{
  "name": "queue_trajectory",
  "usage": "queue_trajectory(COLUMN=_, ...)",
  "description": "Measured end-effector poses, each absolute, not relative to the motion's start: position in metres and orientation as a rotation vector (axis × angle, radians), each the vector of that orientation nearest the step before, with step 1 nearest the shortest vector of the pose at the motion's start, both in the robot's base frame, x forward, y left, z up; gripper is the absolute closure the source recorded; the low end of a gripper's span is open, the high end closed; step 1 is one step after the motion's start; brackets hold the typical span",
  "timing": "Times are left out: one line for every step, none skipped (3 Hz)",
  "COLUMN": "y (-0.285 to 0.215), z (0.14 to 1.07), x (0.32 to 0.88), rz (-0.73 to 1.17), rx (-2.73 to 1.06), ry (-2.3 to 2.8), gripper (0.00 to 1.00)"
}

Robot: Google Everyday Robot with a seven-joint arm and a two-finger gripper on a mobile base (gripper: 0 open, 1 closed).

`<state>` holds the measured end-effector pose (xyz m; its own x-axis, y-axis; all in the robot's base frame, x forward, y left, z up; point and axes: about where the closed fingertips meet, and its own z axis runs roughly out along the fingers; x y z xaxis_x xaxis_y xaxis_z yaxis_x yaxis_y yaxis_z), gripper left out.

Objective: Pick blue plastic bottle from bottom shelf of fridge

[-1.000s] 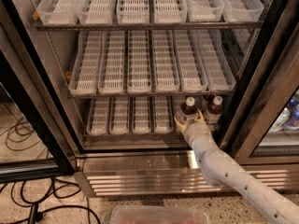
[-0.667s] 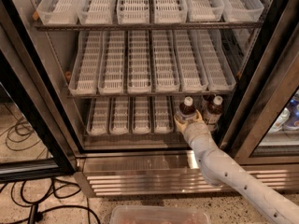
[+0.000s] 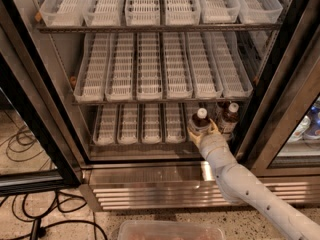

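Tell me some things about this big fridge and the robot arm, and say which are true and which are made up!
1. The robot's gripper is at the small white-capped plastic bottle with the pale blue label. True.
2. That bottle stands on the top shelf. False: it stands on the bottom shelf of narrow white slotted trays.
3. A white-capped bottle with a reddish-brown label stands just right of it. True.
4. The tall black-framed fridge is closed. False: it is open; the arm reaches in.
5. Black cables lie on the floor. True.
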<state>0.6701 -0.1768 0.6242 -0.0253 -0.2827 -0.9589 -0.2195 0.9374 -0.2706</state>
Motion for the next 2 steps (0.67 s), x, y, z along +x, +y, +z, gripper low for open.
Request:
queue_trajectory(y=-0.1785, z=0.626, x=0.6659, rz=-0.029, rx=-0.386, ry=1.588, gripper=1.0)
queue_trajectory(y=-0.1784, z=0.6259, x=0.666, rz=-0.029, rx=-0.386, ry=1.587, gripper=1.0)
